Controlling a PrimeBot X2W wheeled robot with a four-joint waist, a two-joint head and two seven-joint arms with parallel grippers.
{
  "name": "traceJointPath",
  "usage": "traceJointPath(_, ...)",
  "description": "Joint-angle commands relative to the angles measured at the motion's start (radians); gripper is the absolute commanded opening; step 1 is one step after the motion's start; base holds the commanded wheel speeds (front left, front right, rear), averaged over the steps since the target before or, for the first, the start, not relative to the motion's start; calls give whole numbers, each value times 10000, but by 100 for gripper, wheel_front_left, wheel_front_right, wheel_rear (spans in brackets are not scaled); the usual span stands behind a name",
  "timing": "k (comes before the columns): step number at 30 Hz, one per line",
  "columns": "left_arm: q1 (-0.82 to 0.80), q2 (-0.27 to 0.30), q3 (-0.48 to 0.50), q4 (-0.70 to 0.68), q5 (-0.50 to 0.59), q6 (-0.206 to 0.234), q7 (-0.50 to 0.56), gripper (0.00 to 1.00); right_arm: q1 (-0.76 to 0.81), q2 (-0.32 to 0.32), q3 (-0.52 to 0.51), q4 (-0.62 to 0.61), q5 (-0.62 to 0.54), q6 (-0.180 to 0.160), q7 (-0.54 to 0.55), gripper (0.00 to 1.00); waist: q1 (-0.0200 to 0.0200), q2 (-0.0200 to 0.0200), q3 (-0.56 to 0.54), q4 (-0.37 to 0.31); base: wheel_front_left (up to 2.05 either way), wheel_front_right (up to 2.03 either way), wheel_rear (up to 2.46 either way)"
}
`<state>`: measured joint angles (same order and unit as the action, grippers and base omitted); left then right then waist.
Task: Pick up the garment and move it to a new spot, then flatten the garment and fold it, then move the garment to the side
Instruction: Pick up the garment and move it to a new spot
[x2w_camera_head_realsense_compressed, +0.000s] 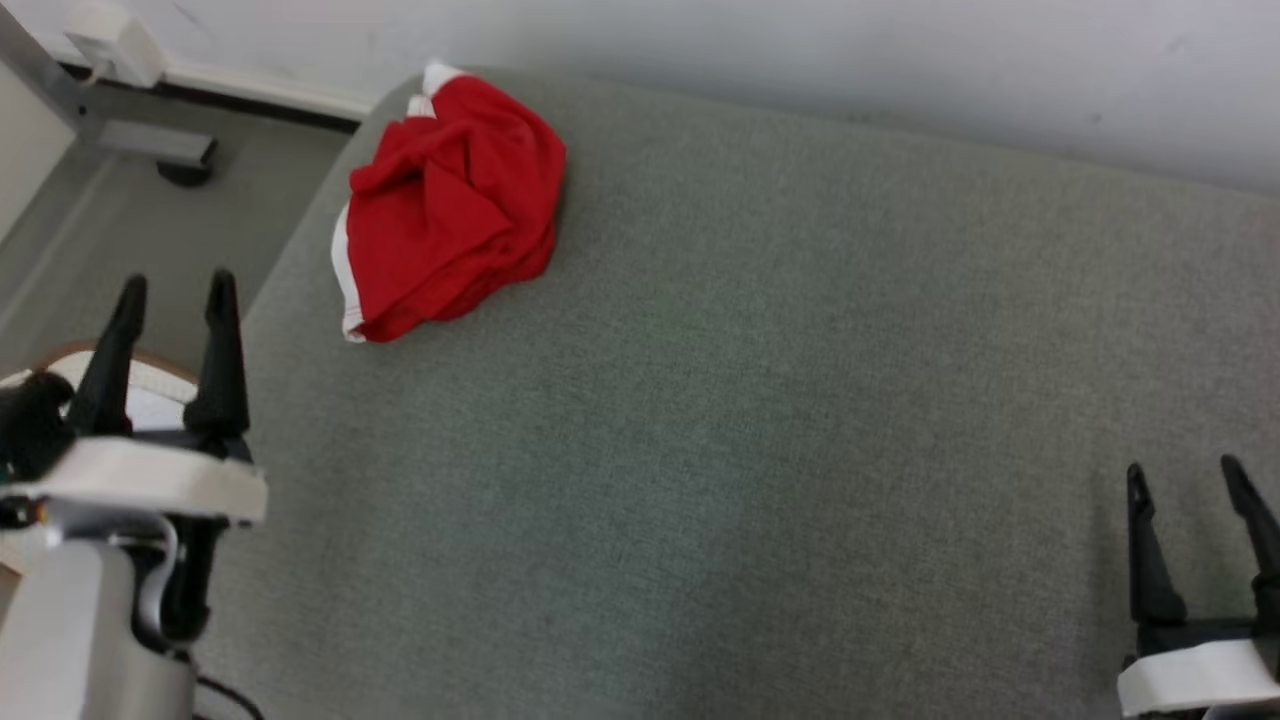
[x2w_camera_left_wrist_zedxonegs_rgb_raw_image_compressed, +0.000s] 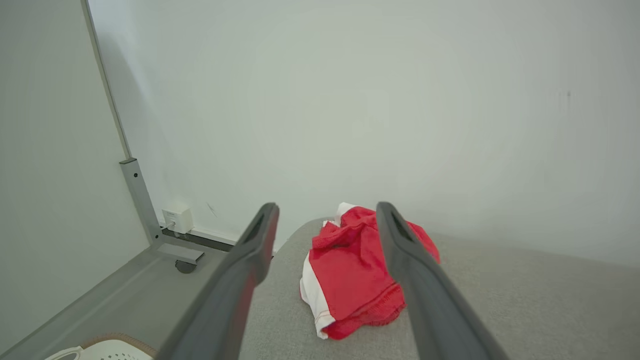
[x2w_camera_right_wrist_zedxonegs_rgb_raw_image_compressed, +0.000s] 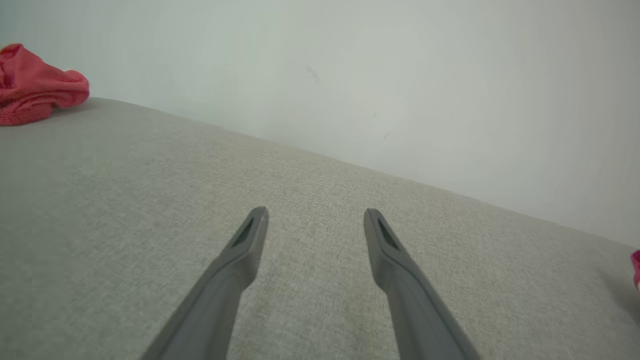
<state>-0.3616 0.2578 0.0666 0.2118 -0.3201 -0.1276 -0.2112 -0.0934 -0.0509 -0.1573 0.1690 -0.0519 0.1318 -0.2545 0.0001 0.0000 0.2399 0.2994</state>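
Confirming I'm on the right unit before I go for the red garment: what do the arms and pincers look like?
The left pincer and right pincer each have two long, dark, tapering fingers, slotted near the tip, on a black base above a white collar. The left forearm is pale grey, with a thin silvery cable loop and a black cable beside it.
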Motion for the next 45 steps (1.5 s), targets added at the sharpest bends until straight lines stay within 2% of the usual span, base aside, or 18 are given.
traceJointPath(1, -858, 335, -343, 415, -601, -37, 299, 100, -374, -161, -163, -335, -203, -22, 146, 100, -1, 0, 1408, 34, 0, 0, 0)
traceJointPath(3, -1714, 748, -799, 838, -1155, -35, 636, 100, -620, -314, -294, -727, -367, -22, 356, 100, -1, 0, 1851, 49, 0, 0, 0)
traceJointPath(8, -3683, 1154, -2054, 1996, -2460, -38, 1322, 100, -938, -736, -526, -1897, -573, -22, 1046, 100, -1, 0, 2768, 154, 0, 0, 0)
traceJointPath(17, -5820, 1232, -4148, 4519, -4362, -22, 1703, 100, -741, -1334, -355, -3515, -405, -22, 2168, 100, -1, 0, 3476, -47, 0, 0, 0)
traceJointPath(28, -6665, 1174, -6322, 6785, -5210, -23, 1974, 100, -504, -1497, -182, -4351, -233, -22, 2678, 100, -1, 0, 3508, -354, 0, 0, 0)
traceJointPath(29, -6707, 1128, -6502, 6901, -5282, -23, 2049, 89, -507, -1502, -174, -4386, -222, -22, 2693, 100, -1, 0, 3502, -365, 0, 0, 0)
traceJointPath(30, -6755, 1124, -6572, 7052, -5388, -23, 2034, 40, -494, -1502, -170, -4400, -212, -22, 2696, 100, -1, 0, 3484, -372, 0, 0, 0)
traceJointPath(31, -6789, 1126, -6673, 7182, -5453, -24, 2015, 0, -476, -1494, -159, -4400, -199, -22, 2683, 100, -1, 0, 3453, -383, 0, 0, 0)
traceJointPath(36, -6767, 1116, -7141, 7268, -5776, -24, 1975, 0, -425, -1422, -104, -4264, -160, -22, 2631, 100, -1, 0, 3245, -432, 0, 0, 0)
traceJointPath(40, -6749, 1285, -7427, 7001, -6144, -24, 1453, 0, -330, -1282, -47, -4001, -88, -22, 2474, 100, -1, 0, 2825, -482, 0, 0, 0)
traceJointPath(45, -6563, 1426, -8341, 6419, -6028, -24, 991, 0, -164, -1052, -49, -3428, 58, -22, 2085, 100, -1, 0, 1961, -578, 0, 0, 0)
